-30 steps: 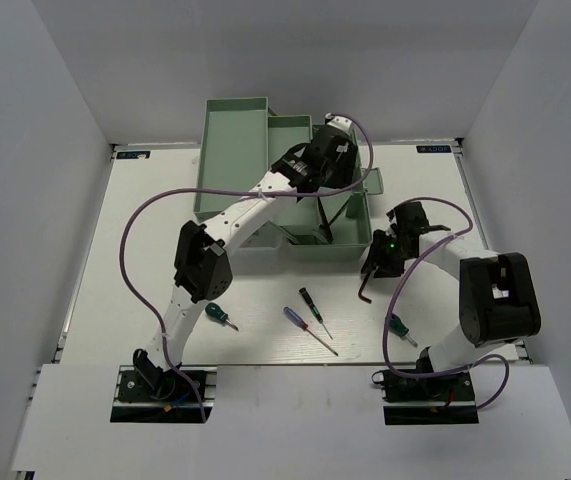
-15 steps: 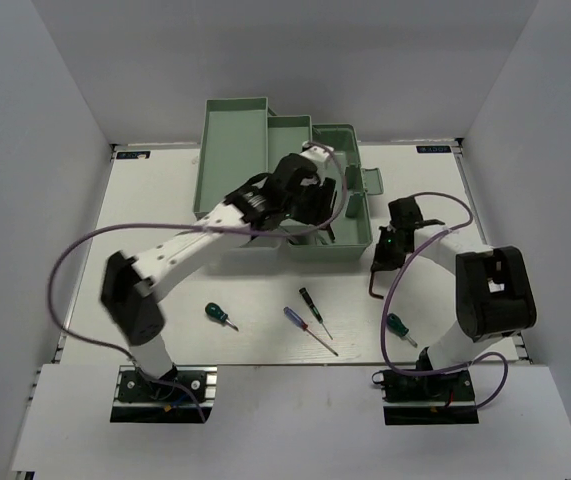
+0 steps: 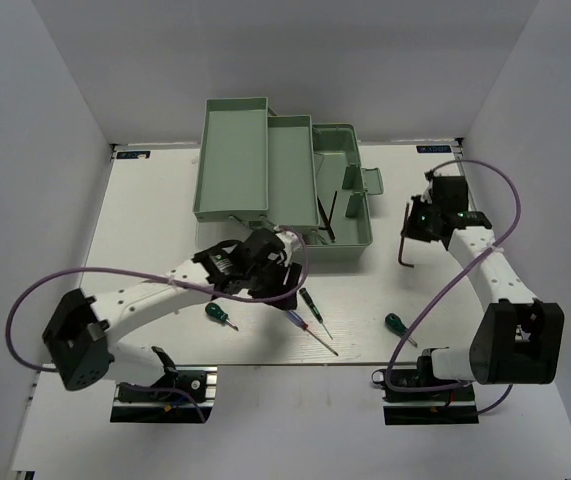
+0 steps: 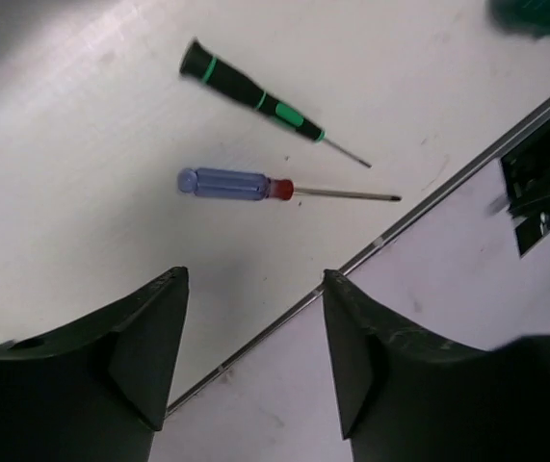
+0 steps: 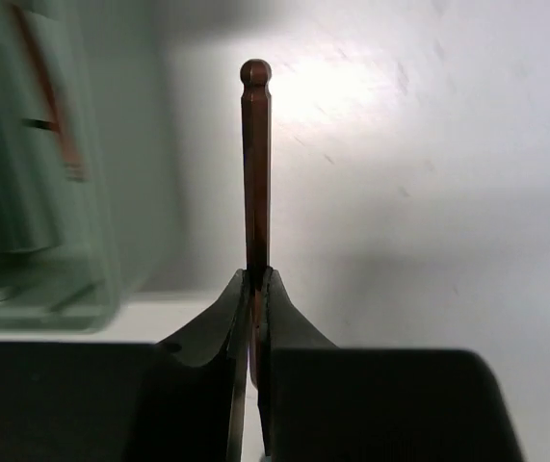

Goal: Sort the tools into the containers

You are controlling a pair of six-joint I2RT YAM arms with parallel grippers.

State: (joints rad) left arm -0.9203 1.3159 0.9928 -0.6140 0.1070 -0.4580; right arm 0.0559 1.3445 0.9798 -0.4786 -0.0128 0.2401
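Note:
The toolbox containers stand at the back: two mint trays (image 3: 233,160) (image 3: 290,175) and the base (image 3: 350,215), with two dark tools lying in the base. My right gripper (image 3: 414,227) (image 5: 258,274) is shut on a reddish hex key (image 3: 405,250) (image 5: 255,164), held in the air right of the toolbox (image 5: 43,192). My left gripper (image 3: 280,290) (image 4: 253,277) hangs open and empty over the table, by the handles of the blue-handled screwdriver (image 3: 298,320) (image 4: 236,183) and the black-handled screwdriver (image 3: 312,303) (image 4: 255,96).
One stubby green-handled screwdriver (image 3: 218,315) lies at the front left under my left arm. Another (image 3: 397,325) (image 4: 535,14) lies at the front right. The metal strip of the table's front edge (image 4: 429,197) runs past the screwdrivers. White walls close in three sides.
My left arm swung from the toolbox down to the front, over the thin screwdrivers. My right gripper shut on the hex key, lifted it off the table and carried it back and right.

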